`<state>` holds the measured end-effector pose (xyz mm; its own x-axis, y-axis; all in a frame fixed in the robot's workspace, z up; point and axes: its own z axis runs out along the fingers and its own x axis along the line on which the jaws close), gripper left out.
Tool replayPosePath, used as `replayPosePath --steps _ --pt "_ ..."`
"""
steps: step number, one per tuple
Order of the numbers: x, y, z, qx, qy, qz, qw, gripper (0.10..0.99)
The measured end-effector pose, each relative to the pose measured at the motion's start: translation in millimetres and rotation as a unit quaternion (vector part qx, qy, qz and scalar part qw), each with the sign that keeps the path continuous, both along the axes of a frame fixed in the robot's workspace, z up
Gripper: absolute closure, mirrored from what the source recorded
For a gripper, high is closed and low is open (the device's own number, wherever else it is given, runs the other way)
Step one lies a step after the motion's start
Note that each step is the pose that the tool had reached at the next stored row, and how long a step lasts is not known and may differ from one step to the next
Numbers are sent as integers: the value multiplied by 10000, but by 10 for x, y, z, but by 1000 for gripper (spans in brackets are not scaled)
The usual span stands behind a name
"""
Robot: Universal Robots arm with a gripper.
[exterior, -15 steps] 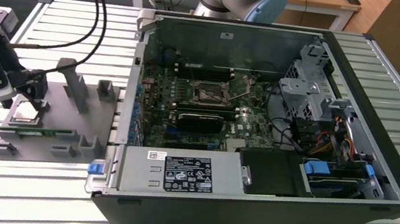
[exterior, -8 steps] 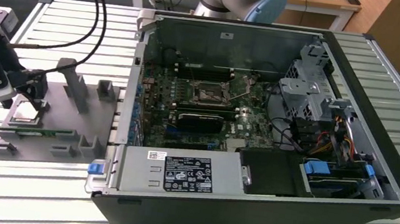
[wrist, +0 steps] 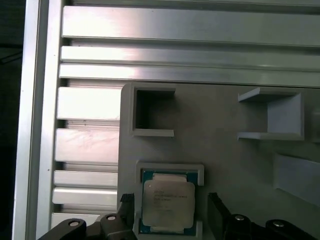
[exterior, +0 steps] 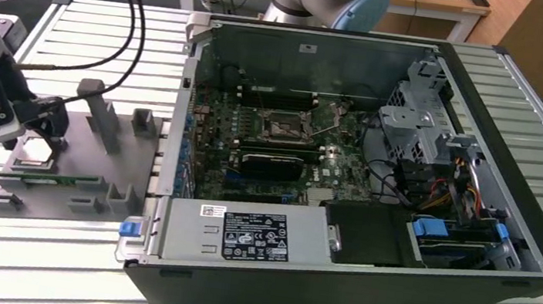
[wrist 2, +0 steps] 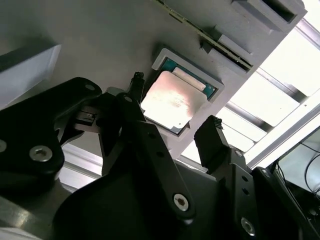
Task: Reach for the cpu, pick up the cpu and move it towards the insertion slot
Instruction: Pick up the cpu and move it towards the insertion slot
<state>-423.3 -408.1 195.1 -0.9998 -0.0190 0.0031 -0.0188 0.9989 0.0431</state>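
one gripper above the grey holder plate — what state? (reader)
open, a finger on either side of the cpu, neither seen touching it. (legend)
and the cpu? (reader)
flat in the plate's recess — the insertion slot lies well apart from the plate, inside the computer case. (legend)

Your shiny square cpu lies flat in a gray holder, well apart from the dark insertion slot.
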Motion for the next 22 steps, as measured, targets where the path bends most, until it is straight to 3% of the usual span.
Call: replayPosePath --steps 14,16,19,22 --pt "0 -7 -134 1 -6 0 10000 416" --pt "0 -7 -135 2 -4 0 10000 541" --pt "1 -7 -123 3 -8 0 10000 541" --pt "1 -7 -52 3 -7 0 10000 541"
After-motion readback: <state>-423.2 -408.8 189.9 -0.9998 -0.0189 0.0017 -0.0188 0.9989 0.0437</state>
